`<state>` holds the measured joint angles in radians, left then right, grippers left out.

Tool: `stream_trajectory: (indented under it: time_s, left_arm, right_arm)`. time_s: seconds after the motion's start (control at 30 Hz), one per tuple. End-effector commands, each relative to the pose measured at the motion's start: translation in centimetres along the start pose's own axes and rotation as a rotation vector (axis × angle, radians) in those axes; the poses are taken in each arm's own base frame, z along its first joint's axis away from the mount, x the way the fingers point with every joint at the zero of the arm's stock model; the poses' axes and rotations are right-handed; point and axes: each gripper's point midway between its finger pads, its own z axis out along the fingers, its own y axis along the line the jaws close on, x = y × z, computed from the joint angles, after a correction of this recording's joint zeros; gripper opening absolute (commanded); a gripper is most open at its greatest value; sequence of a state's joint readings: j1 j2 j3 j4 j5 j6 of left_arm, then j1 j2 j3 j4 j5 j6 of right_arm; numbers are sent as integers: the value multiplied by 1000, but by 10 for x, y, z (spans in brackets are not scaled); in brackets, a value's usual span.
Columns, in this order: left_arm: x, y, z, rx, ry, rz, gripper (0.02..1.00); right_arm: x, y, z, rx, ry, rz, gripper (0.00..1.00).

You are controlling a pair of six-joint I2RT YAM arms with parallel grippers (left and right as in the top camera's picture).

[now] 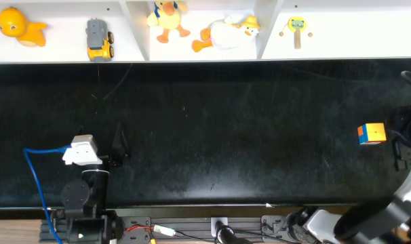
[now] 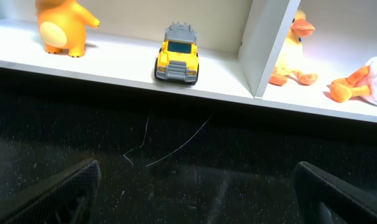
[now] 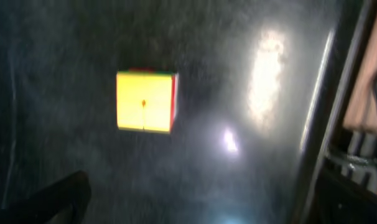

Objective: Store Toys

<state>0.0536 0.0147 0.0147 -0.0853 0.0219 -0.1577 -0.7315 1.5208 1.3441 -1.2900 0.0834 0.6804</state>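
Black table top is carrying one loose toy: a colour cube, sitting flat near the table's right end, well apart from the white shelf that is running along the far edge.

Shelf contents, left to right as the top view is showing them:
- an orange dinosaur-like figure and a yellow toy truck are sharing the left compartment, the truck standing on its wheels;
- a plush duck is sitting upright in the middle compartment, with a second plush duck lying on its side just beside it;
- a small green and yellow toy is resting in the right compartment.

Left gripper is hanging low over the table's left part, facing the truck's compartment. Its fingers are standing wide apart and gripping nothing. A blue cable is looping beside this arm.

Right gripper is hovering at the right end of the table, just beside the cube. Its fingers are also spread and gripping nothing. The cube is lying ahead of them, not touching either one, with its yellow face turned up in the right wrist view.
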Motion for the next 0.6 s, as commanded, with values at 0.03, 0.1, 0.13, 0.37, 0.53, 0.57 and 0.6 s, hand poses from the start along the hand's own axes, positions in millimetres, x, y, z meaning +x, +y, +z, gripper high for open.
stream_trajectory:
  time_s: [0.03,0.1,0.13,0.37,0.53,0.57,0.6]
  left_arm:
    - [0,-1,0,7,-6,7,998]
    - [0,-1,0,7,-6,7,998]
    - [0,-1,0,7,-6,7,998]
    - [0,-1,0,7,-6,7,998]
    - [0,-1,0,7,-6,7,998]
    - [0,-1,0,7,-6,7,998]
    - [0,-1,0,7,-6,7,998]
  right_arm:
    - [-15,5,10,12,-46,-9,998]
    - [-21,7,15,20,-63,-8,998]
    - [-22,9,18,19,-62,-8,998]
    - [-31,19,37,36,-78,-22,996]
    - [-26,28,50,56,-76,-58,980]
    - [-23,30,53,53,-78,-67,978]
    - [-20,34,56,49,-79,-78,976]
